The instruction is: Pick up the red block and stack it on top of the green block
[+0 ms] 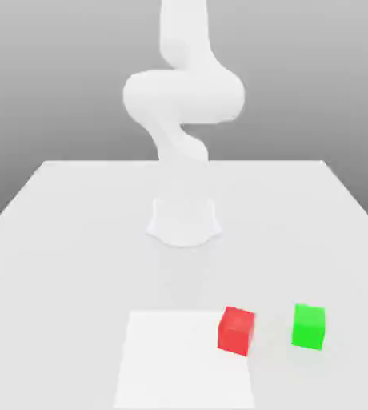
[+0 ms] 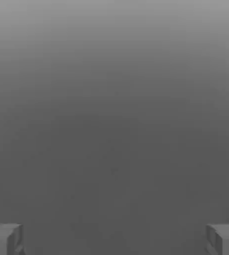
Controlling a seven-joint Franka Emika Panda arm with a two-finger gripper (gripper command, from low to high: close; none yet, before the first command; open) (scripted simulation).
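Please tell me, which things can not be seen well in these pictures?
- End effector, hand view: cut off by the picture's edge; just two finger tips show, far apart, nothing between them.
- Arm, exterior view: upper part cut off by the top edge.
- Red block and green block, exterior view: their far sides are hidden.

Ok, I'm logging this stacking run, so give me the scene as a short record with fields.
red block: on the table, partly over the white patch's corner
green block: on the table, toward the exterior view's right of red, apart from it
white patch: flat square on the table
gripper: open, holding nothing
stack: not yet done
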